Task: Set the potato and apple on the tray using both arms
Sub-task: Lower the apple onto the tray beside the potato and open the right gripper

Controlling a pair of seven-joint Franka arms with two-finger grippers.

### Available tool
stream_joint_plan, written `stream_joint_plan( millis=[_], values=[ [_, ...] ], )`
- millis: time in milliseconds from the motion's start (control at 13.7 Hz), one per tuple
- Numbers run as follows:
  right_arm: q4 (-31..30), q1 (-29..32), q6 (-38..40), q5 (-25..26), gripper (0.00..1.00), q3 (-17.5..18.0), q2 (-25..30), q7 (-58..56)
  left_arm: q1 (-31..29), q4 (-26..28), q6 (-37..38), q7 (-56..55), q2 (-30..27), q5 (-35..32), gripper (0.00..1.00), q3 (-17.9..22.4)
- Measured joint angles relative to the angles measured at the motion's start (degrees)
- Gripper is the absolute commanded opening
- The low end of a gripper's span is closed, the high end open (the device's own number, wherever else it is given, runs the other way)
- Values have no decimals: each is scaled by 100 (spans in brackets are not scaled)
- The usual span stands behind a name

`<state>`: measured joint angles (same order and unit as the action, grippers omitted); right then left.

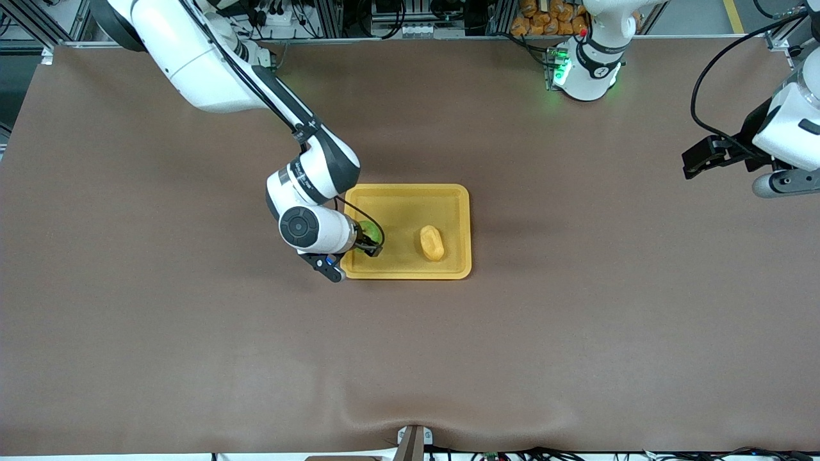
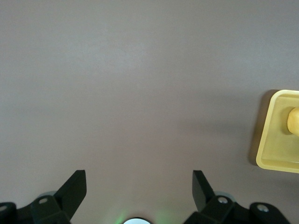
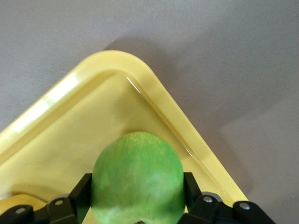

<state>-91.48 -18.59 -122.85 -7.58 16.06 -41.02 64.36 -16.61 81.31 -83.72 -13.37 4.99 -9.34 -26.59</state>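
Right pincer point(image 1: 370, 244): clenched on the apple point(image 1: 369, 232), one finger either side of the fruit, clearly seen in the right wrist view point(image 3: 137, 179). It hangs over the tray point(image 1: 448, 200), above the corner toward the right arm's end and near the rim. Whether the apple already touches the tray floor cannot be told; it sits low, with the rim corner just beside it.

Potato point(image 1: 432, 242): lying on the tray floor, toward the left arm's end of it, well apart from the apple. No pincer near it. Judged as placed.

Left pincer point(image 2: 139, 186): released, fingers spread wide, nothing between them. It hovers over bare brown surface point(image 1: 576, 333) at the left arm's end, the tray's edge point(image 2: 275, 140) just visible in its wrist view. This arm waits.

Step in hand, as judged: second half of the task, setting the apple down.

Next move calls for: lowering until the apple rests on the tray floor, opening the fingers, then lifting straight up. Risk: a round fruit may roll on release; the raised rim close by should stop it.
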Motion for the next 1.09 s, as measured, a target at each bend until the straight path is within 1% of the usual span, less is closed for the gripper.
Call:
stream_joint_plan(
  millis=[73, 146, 219, 510, 1093],
  values=[
    [-6, -9, -31, 0, 38, -1, -53, 28, 0, 4, 2, 20, -10, 1, 100, -4],
    [-8, -14, -46, 0, 80, -1, -88, 61, 0, 4, 2, 47, -12, 6, 100, -15],
    [-7, -16, -58, 0, 100, -1, -108, 90, 2, 4, 2, 64, -14, 35, 100, -26],
    [33, -15, 5, 0, 100, -24, -106, 230, -1, 4, 3, 101, -79, 163, 100, -13],
    [716, 242, 1282, 1, 100, -106, 145, 248, -50, 2, 97, 374, -277, 172, 100, 0]
  ],
)
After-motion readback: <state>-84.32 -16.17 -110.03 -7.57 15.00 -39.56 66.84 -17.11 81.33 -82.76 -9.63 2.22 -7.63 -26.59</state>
